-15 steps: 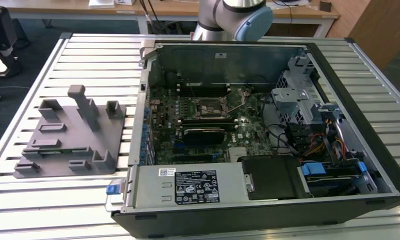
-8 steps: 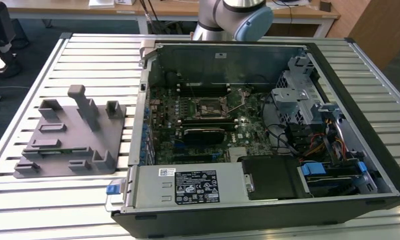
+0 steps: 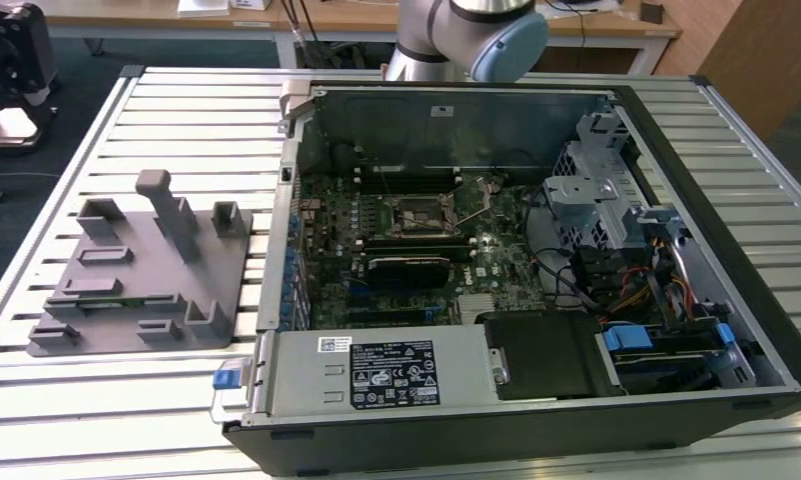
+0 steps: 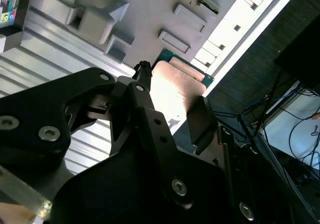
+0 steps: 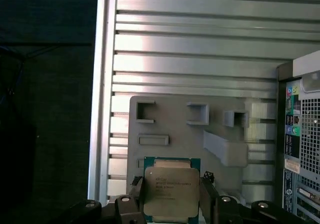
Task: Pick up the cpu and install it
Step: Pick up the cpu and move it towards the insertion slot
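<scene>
The slatted metal table [image 3: 173, 110] carries everything. Its near edge runs out of the exterior view. On it lies the grey fixture [image 3: 133, 270], a moulded plate with pockets and upright posts. A band of bare slats runs all round the plate, narrow on the side away from the computer case [image 3: 507, 445].

The case lies open just beside the fixture, on the exterior view's right, and its near corner is cut off. In the first wrist view, one strip of its ported back panel stands beside the fixture. On the fixture's other side, the table's edge drops to dark floor.

The arm [image 3: 467, 35] shows beyond the case as one grey and blue joint, and the rest of it is cut off.

The gripper [image 5: 171, 196] hangs over the fixture, clear of its posts. It hangs well above the table. Its black body hides much of the table in the second wrist view.

Inside the case, well apart from the fixture, the black-framed socket [image 3: 420, 213] sits on the motherboard. Its inside is hard to make out.

The cpu [image 5: 170, 184] is pinched between the two fingers [image 5: 207, 194] by opposite edges, metal top towards the camera. It covers part of the fixture's rim, and its lowest edge is cut off.
</scene>
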`<act>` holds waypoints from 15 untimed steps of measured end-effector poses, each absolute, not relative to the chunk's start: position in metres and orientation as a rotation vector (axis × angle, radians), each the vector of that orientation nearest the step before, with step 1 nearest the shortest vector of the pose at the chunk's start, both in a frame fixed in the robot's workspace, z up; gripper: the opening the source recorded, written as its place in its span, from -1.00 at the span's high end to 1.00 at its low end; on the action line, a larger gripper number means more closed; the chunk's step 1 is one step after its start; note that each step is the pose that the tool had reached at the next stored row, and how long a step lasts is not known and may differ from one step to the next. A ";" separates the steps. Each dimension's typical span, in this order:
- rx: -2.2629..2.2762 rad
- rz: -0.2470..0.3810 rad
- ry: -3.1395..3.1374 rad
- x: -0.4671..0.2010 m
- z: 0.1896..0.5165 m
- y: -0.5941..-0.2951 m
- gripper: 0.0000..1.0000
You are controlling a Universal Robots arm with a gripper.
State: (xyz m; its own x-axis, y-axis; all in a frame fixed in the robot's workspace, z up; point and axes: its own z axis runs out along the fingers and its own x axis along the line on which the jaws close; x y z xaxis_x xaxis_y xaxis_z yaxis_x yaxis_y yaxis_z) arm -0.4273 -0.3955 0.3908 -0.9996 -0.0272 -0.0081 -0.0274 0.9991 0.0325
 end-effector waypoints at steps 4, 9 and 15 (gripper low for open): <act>-0.043 0.051 3.133 -0.415 0.391 -0.396 -0.06; -0.043 0.051 3.133 -0.399 0.391 -0.396 -0.06; -0.043 0.051 3.133 -0.369 0.391 -0.396 -0.06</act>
State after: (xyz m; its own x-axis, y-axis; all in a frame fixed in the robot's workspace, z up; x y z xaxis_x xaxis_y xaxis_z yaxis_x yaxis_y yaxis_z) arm -0.3688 -0.3955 0.3908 -0.9996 -0.0271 -0.0083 -0.0273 0.9991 0.0325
